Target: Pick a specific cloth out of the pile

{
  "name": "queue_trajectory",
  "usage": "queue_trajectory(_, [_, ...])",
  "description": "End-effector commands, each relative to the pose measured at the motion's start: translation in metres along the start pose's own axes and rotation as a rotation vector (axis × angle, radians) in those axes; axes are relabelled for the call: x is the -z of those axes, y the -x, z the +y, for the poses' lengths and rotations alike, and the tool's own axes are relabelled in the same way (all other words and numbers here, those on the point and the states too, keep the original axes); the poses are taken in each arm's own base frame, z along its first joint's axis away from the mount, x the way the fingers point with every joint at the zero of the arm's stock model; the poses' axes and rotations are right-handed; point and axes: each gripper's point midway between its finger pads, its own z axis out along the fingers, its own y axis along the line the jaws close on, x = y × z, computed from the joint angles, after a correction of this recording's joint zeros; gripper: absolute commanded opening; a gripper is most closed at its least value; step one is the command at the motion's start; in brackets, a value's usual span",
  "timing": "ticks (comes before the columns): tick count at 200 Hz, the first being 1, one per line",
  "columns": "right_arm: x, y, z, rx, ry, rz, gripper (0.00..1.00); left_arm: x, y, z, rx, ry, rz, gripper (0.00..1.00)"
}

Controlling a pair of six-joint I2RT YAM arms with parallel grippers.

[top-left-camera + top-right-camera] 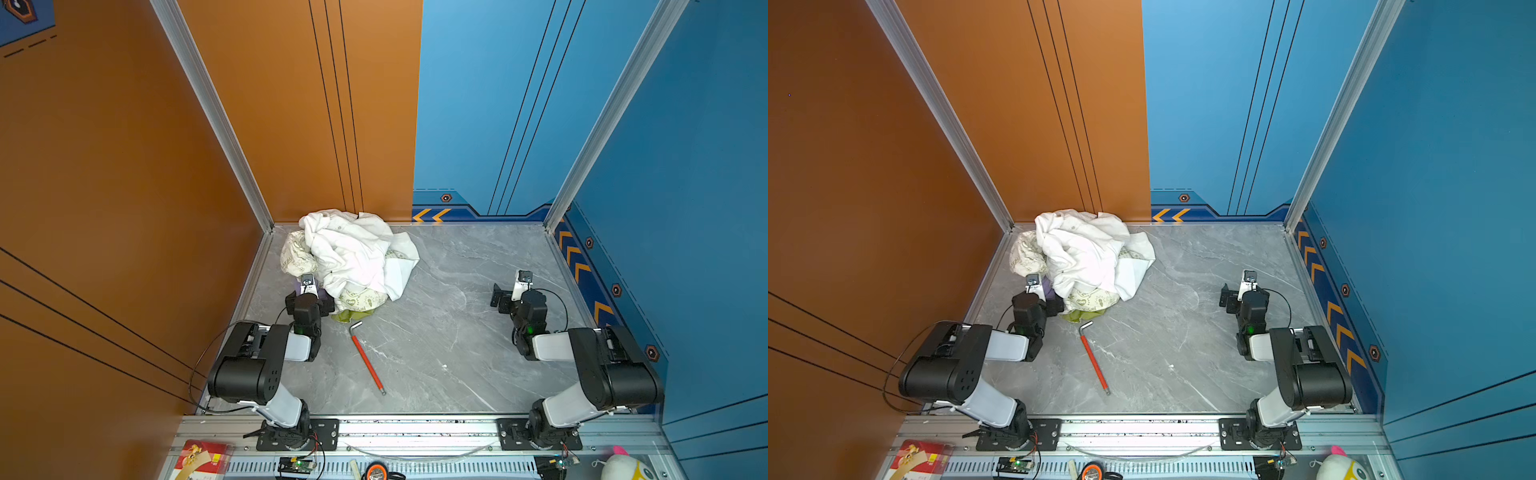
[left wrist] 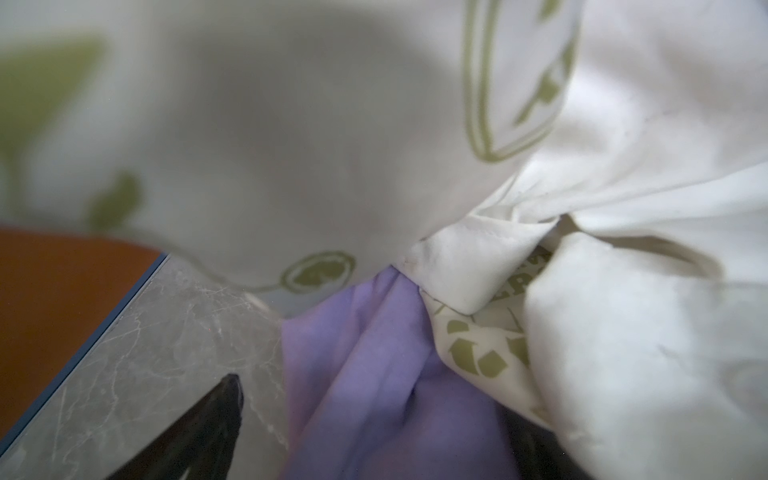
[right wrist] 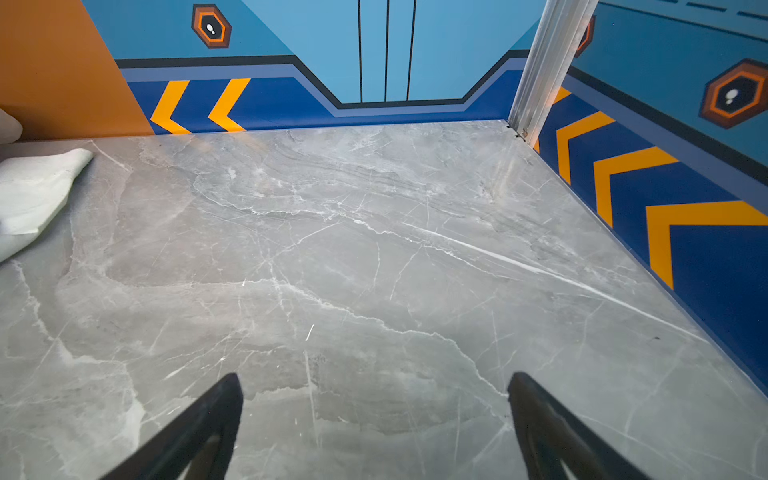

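Note:
The pile [image 1: 353, 253] lies in the table's back left corner, with a white shirt [image 1: 349, 249] on top and cream cloth with green prints [image 1: 357, 299] under it. The lavender cloth [image 2: 374, 374] pokes out from under the pile's near left edge and shows as a small patch in both top views [image 1: 1047, 286]. My left gripper [image 1: 308, 291] stands open at that edge with the lavender fold between its jaws [image 2: 374, 415]. One fingertip [image 2: 228, 399] rests over bare table; the other is hidden under white fabric. My right gripper [image 3: 376, 386] is open and empty over the table at the right [image 1: 515, 291].
A red-handled hex key [image 1: 368, 359] lies on the grey marble table [image 1: 436, 332] in front of the pile. An olive-green edge [image 1: 347, 316] sticks out at the pile's near side. The orange wall [image 1: 124, 208] stands close on the left and the blue wall [image 1: 665, 208] on the right.

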Motion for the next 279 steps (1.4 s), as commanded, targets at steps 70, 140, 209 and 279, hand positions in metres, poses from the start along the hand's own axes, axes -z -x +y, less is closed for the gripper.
queue_trajectory(70, [0.008,0.004,-0.006,0.033,-0.076,-0.049,1.00,0.000,0.011,-0.003,0.000,-0.011,-0.028,0.98])
queue_trajectory(140, [0.005,0.004,-0.004,0.030,-0.056,-0.038,1.00,0.000,0.012,-0.003,-0.001,-0.011,-0.028,0.98])
queue_trajectory(209, [-0.004,0.001,-0.005,-0.015,0.012,0.010,1.00,0.000,0.011,-0.002,-0.001,-0.010,-0.027,0.98])
queue_trajectory(279, [-0.004,0.001,-0.007,-0.029,0.017,0.014,1.00,0.000,0.012,-0.003,0.001,-0.012,-0.029,0.98])
